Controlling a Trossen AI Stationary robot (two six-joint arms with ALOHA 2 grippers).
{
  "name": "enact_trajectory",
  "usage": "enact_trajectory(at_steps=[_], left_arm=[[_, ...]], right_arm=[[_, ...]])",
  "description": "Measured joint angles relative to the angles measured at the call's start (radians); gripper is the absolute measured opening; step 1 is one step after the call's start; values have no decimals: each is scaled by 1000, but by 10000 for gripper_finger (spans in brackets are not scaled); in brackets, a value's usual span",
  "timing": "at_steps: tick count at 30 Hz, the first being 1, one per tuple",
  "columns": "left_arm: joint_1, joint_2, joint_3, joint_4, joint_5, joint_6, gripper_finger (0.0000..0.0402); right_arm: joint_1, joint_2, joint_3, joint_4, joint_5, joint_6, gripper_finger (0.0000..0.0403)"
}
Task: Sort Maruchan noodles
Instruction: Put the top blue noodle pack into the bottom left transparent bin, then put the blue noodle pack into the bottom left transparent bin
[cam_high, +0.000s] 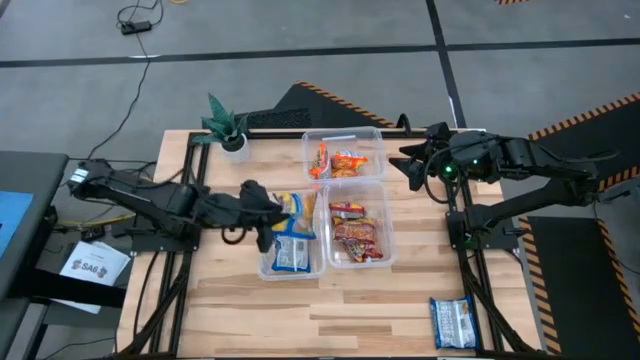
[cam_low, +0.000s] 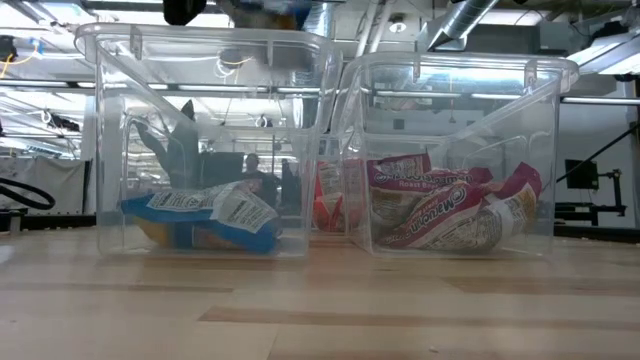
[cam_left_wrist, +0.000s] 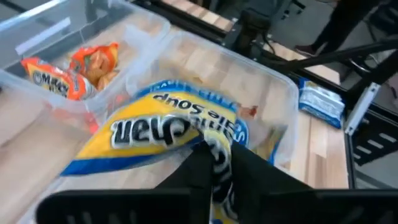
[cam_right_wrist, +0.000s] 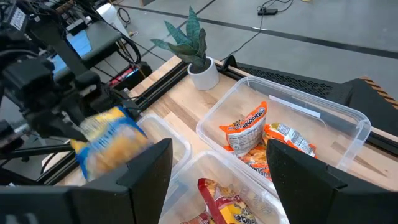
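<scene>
Already most of the sorting looks done. Three clear tubs sit together on the bench (cam_high: 240, 310), and the potted plant (cam_high: 226, 125) at the bench's far left corner serves as the landmark. The tub nearest the plant, just to its right, holds the orange packets (cam_high: 335, 162). The tub (cam_high: 358, 222) in front of that one, further from the plant, holds the red packets (cam_high: 356, 236). The third tub (cam_high: 291, 262), in front of the plant and off to its right, already has a blue-and-white packet (cam_high: 292, 255) lying in it.

The left tool (cam_high: 283, 214) hangs over this third tub, its fingers clamped on a yellow-and-blue packet (cam_left_wrist: 168, 127), held above the tub and not yet let go. The right tool (cam_high: 412, 166) waits beyond the orange tub on the side away from the plant, its fingers spread apart and holding nothing.

One more blue-and-white packet (cam_high: 456, 322) lies loose at the bench's near right corner, diagonally opposite the plant. By my reading, what is left is to drop the held packet and bring that last one in.
</scene>
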Motion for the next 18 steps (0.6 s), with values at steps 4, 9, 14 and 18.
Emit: enact_trajectory(at_steps=[4, 9, 14, 18], left_arm=[[-8, 30, 0, -4, -23, -36, 85], [-8, 2, 0, -6, -9, -27, 171], [-7, -120, 0, -5, 27, -20, 231], [-38, -232, 0, 13, 11, 51, 239]], right_arm=[[0, 0, 0, 0, 0, 0, 282], [0, 0, 0, 0, 0, 0, 282], [0, 0, 0, 0, 0, 0, 282], [0, 0, 0, 0, 0, -3, 282]])
